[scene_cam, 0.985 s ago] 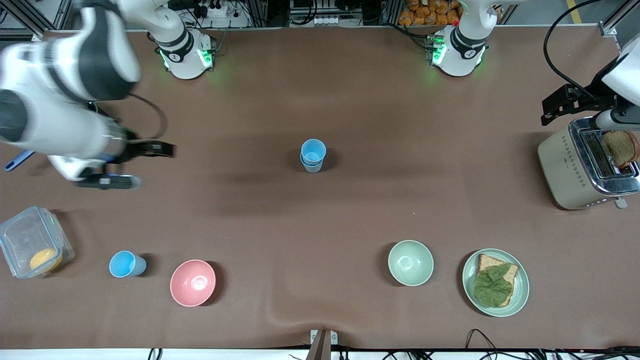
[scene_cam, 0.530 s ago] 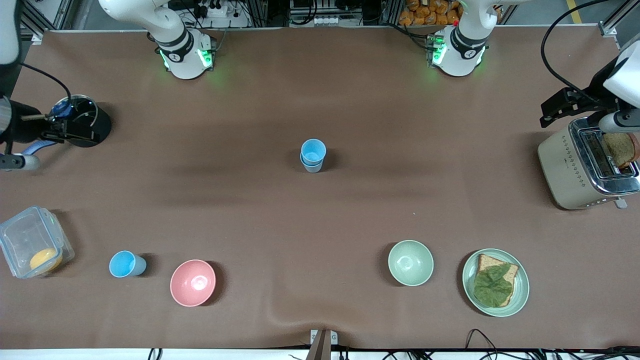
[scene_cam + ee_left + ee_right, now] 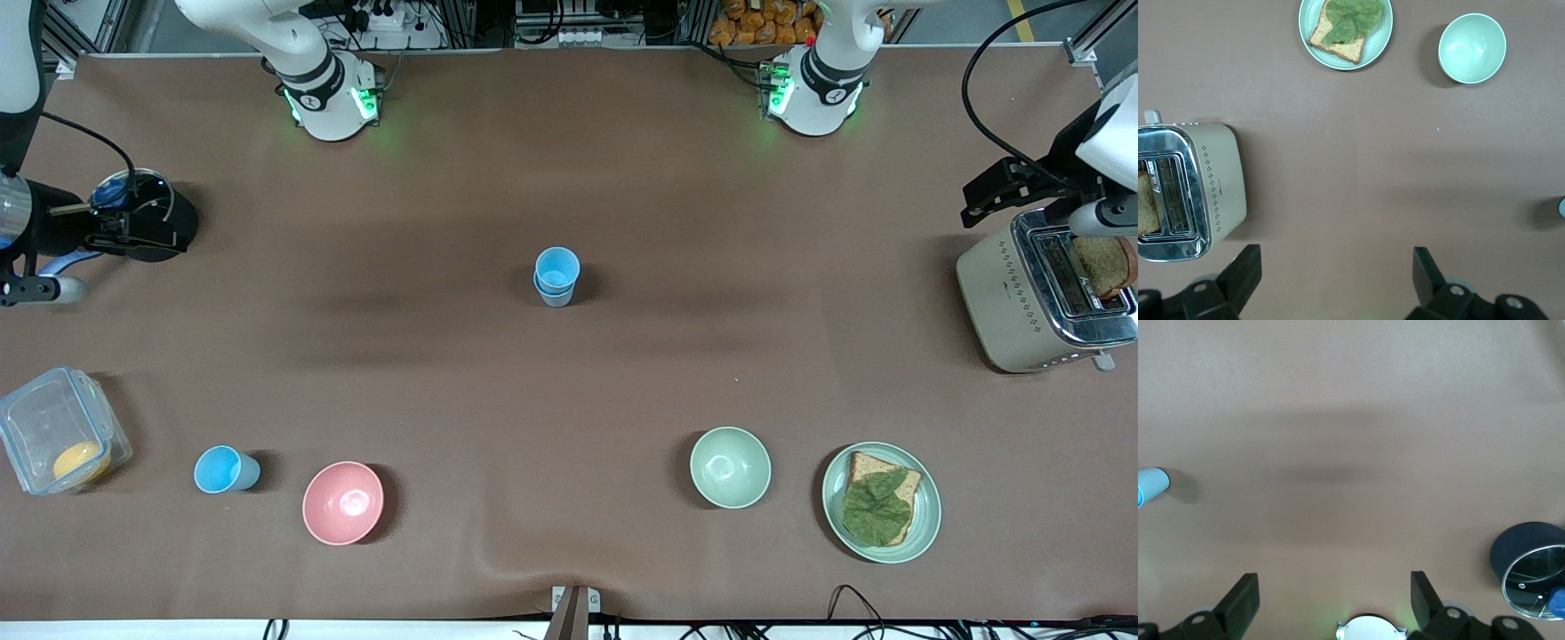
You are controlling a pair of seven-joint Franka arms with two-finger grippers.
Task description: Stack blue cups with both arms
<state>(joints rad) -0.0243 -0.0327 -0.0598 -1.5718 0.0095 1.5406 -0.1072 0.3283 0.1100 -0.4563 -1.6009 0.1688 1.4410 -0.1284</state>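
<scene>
Blue cups nested one in the other, upright mid-tabletop, clear of both arms; a sliver of them shows at the edge of the left wrist view and the right wrist view. Left gripper up over the tabletop beside the toaster at the left arm's end, jaws spread wide, nothing between them; in the front view it shows as a black block above the toaster. Right gripper over the right arm's end of the tabletop, next to a dark round pot with a glass lid, jaws spread wide and empty; front view shows it at the frame edge. Toaster has a bread slice sticking up from one slot. Row nearest the front camera, from the right arm's end: clear lidded box with something orange inside, brighter sky-blue cup, pink bowl just beside it, then well apart a pale green bowl and near it a green plate carrying bread topped with a lettuce leaf. Both bowls empty, upright. Both arm bases lit green at the rear edge.
</scene>
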